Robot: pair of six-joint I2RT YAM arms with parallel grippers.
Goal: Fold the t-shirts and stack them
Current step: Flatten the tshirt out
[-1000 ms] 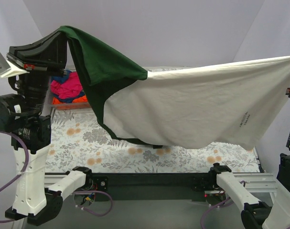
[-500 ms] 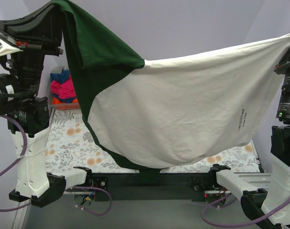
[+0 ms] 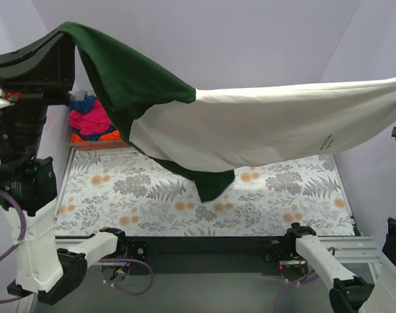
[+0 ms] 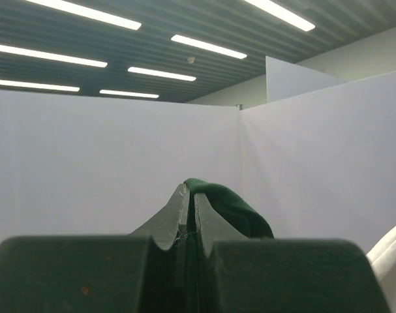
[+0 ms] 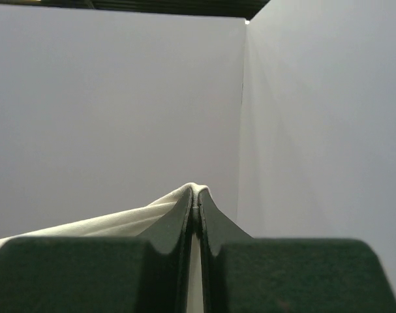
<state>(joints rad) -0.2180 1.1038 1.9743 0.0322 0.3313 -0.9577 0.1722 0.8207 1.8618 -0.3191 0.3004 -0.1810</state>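
Two hands are holding one large cream t-shirt [image 3: 269,127] stretched out in the air above the flower-patterned counter [image 3: 152,195], and everything else is lying below or behind that shirt. At the shirt's left end, the left hand [image 4: 186,195] is pinching the dark green sleeve [image 3: 119,75] at the shirt's highest point. In the left wrist view its fingers [image 4: 168,218] are pressing flat against each other, with a fold of green cloth bulging out just past their tips. Below and behind that raised sleeve a small pile of other shirts is sitting: a blue tee [image 3: 82,104] at the back, a magenta tee [image 3: 92,122] in the middle and an orange tee [image 3: 103,137] along the near side.

Moving right, the green is giving way to the cream body, which is running nearly level and sagging a little along its lower edge. Under the left part of the body a second green sleeve [image 3: 214,182] is dangling toward the counter; I cannot tell whether its tip is touching. Nearer the shirt's right end, a small dark print [image 3: 327,141] is showing close to the lower hem.

At the far right the cloth is passing out of the top view. In the right wrist view the right hand [image 5: 196,195] is clamping the cream edge, its fingers pressed tight together and the fabric trailing off to the left of them
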